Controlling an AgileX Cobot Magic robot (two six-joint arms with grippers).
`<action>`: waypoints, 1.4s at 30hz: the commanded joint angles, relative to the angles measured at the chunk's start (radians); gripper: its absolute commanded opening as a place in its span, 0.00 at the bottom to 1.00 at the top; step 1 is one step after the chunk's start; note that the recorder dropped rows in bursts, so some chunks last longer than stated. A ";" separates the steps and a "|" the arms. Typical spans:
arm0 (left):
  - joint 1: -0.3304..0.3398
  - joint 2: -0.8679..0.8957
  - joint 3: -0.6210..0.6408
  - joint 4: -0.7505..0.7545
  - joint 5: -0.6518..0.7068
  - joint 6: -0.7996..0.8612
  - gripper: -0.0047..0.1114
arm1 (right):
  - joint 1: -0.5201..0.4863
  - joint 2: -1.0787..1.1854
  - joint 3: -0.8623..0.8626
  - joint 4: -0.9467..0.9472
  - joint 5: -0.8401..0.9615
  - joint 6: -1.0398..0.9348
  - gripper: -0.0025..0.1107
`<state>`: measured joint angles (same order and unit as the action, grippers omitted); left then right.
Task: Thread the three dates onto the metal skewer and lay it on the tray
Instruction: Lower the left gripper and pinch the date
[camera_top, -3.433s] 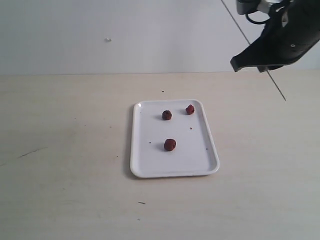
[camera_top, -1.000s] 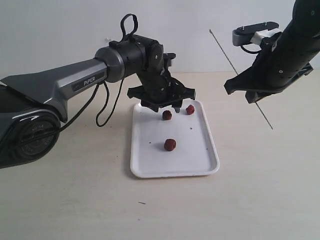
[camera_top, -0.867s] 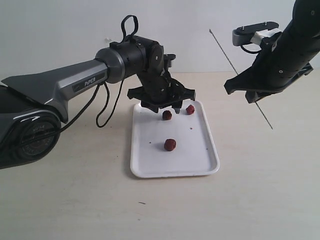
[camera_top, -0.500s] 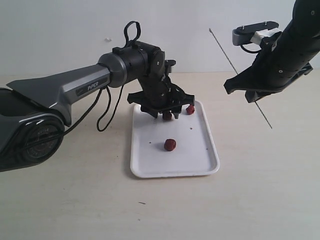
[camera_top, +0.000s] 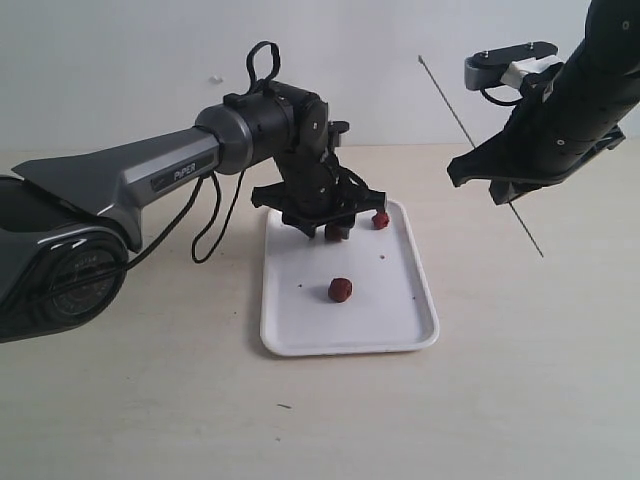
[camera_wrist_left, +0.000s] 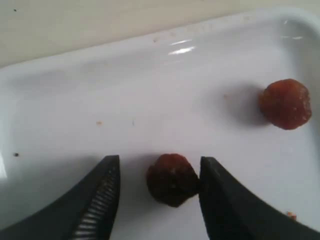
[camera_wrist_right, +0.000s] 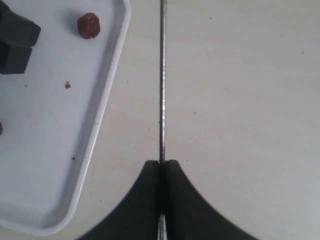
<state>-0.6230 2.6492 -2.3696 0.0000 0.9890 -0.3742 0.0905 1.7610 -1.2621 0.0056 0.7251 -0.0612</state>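
Observation:
The white tray (camera_top: 390, 300) lies mid-table with three dates on it. My left gripper (camera_top: 337, 228) is down over the back-middle date (camera_top: 337, 233). In the left wrist view this date (camera_wrist_left: 172, 179) sits between the open jaws of the left gripper (camera_wrist_left: 159, 159); one finger (camera_wrist_left: 220, 200) touches it, the other (camera_wrist_left: 102, 195) stands apart. A second date (camera_top: 380, 220) (camera_wrist_left: 286, 104) lies near the tray's far right corner, a third date (camera_top: 340, 290) in the middle. My right gripper (camera_top: 506, 192) (camera_wrist_right: 162, 162) hangs above the table right of the tray, shut on the metal skewer (camera_top: 450, 103) (camera_wrist_right: 162, 75), which slants.
Bare light wooden table surrounds the tray (camera_wrist_right: 60, 150) on every side. The left arm (camera_top: 150, 175) stretches in from the left over the table's back. A white wall stands behind. Small dark specks dot the tray (camera_wrist_left: 75, 100).
The left gripper has dropped lower over the back-middle date and its jaws have opened around it. The right arm and skewer have moved lower.

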 joint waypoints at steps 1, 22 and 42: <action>-0.006 0.004 -0.002 -0.010 0.044 -0.006 0.44 | -0.004 -0.002 0.001 0.006 -0.013 -0.008 0.02; -0.006 0.004 -0.002 0.000 0.052 0.007 0.34 | -0.004 -0.002 0.001 0.031 -0.013 -0.024 0.02; -0.006 -0.040 -0.002 -0.062 0.116 0.123 0.22 | -0.004 -0.002 0.001 0.031 -0.021 -0.024 0.02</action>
<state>-0.6230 2.6390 -2.3720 -0.0235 1.0545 -0.2967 0.0905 1.7610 -1.2621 0.0344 0.7228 -0.0771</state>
